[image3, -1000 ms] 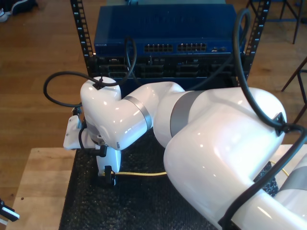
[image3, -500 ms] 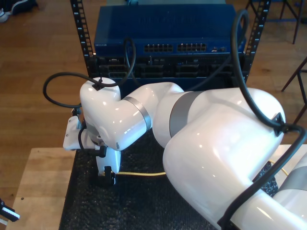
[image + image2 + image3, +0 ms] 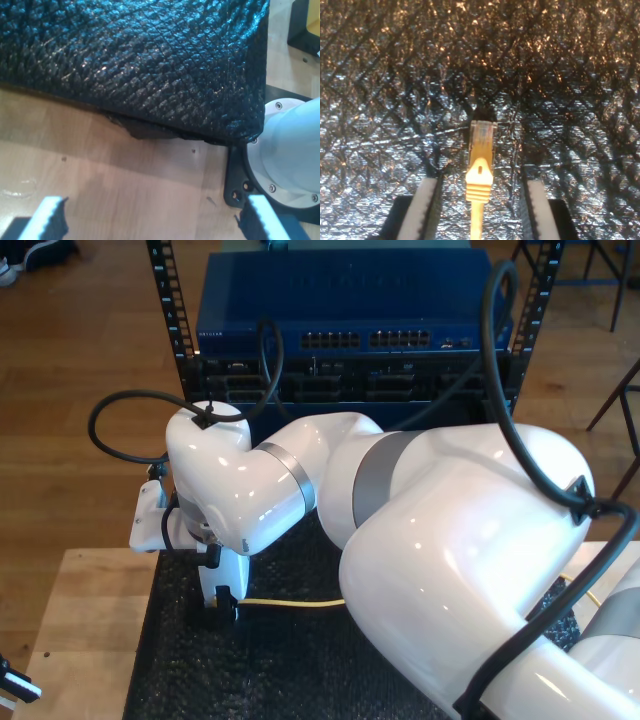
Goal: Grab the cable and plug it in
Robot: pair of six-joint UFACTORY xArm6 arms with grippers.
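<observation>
The yellow cable [image 3: 481, 150] lies flat on the black mat [image 3: 380, 75], its clear plug pointing away from the wrist. My second gripper [image 3: 480, 181] is open and straddles the plug, with a gap on each side between the plug and its fingers [image 3: 427, 210]. In the exterior view this gripper [image 3: 222, 608] is down on the mat [image 3: 290, 660], and the cable [image 3: 295, 603] runs from it toward that view's right, under the big white arm. My first gripper [image 3: 154, 200] stands wide open over bare wooden table, nothing between its fingers [image 3: 50, 217].
A blue network switch [image 3: 340, 300] with rows of ports [image 3: 365, 340] sits in a rack behind the mat. Thick black robot cables [image 3: 120, 410] loop around the arm. An arm's white base [image 3: 287, 155] stands beside the mat's corner [image 3: 240, 125].
The second arm's wrist has edged slightly toward the exterior view's left. The gripper stays down at the cable's end.
</observation>
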